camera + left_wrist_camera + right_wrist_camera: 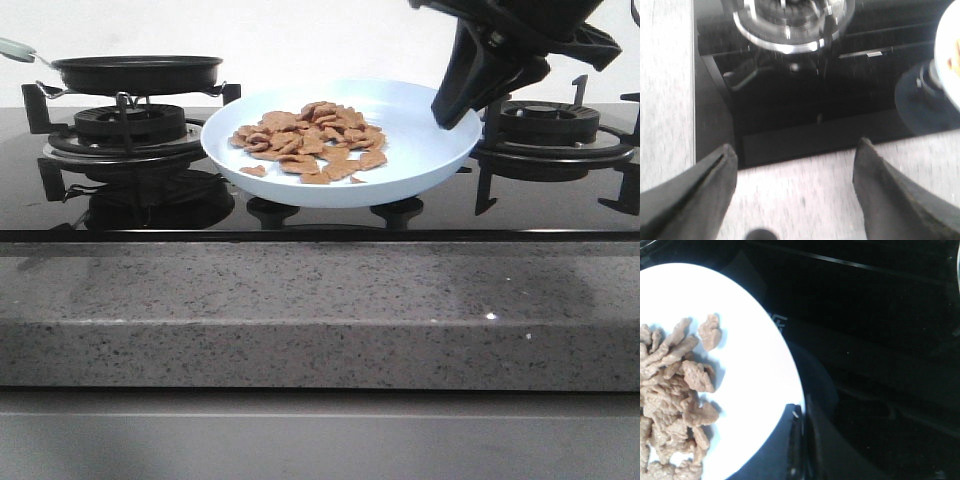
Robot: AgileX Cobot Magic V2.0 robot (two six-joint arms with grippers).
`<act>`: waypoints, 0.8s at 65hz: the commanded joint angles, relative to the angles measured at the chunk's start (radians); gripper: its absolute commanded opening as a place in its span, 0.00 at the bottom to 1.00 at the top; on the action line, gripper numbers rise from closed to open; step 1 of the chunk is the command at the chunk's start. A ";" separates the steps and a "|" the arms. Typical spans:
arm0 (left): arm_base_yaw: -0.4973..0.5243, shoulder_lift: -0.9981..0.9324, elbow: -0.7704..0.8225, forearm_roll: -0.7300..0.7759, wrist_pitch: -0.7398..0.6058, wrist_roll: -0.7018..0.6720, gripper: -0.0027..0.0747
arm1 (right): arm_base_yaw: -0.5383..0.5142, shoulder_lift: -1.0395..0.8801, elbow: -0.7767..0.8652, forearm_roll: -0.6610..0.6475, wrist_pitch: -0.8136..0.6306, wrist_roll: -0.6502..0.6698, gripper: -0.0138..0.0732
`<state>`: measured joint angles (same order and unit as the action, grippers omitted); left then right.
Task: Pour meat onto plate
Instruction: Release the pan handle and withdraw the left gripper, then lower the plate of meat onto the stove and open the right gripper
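We found the meat [312, 140] heaped on the plate [420, 160], which the right pincer [802, 440] clamped by its rim above the hob, presumably steadying it, while the left pincer [795, 195] hung apart over the counter [320, 310].

Right gripper [470, 105] — matte black, angular, left fingers [695, 195] dark, seemingly rubbery

There are no words, numbers or signs that can be read. A pale mark on the black stove [779, 322] is too blurry.
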<state>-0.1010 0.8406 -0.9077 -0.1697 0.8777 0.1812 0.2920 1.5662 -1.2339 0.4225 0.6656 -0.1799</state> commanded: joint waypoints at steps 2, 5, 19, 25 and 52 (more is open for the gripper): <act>-0.010 -0.029 -0.019 -0.009 -0.053 -0.013 0.66 | -0.002 -0.050 -0.027 0.030 -0.044 -0.007 0.03; -0.010 -0.029 -0.019 -0.009 -0.043 -0.013 0.66 | -0.002 -0.050 -0.027 0.030 -0.045 -0.007 0.03; -0.010 -0.027 -0.019 -0.049 0.007 -0.013 0.66 | -0.003 -0.050 -0.027 0.030 -0.045 -0.007 0.03; -0.010 -0.022 -0.019 -0.049 0.005 -0.013 0.66 | -0.003 -0.050 -0.027 0.031 -0.044 -0.007 0.03; -0.010 -0.020 -0.019 -0.050 0.005 -0.013 0.66 | -0.066 -0.003 -0.252 0.019 0.054 -0.007 0.03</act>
<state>-0.1027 0.8200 -0.9011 -0.2006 0.9373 0.1791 0.2557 1.5759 -1.3876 0.4177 0.7399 -0.1799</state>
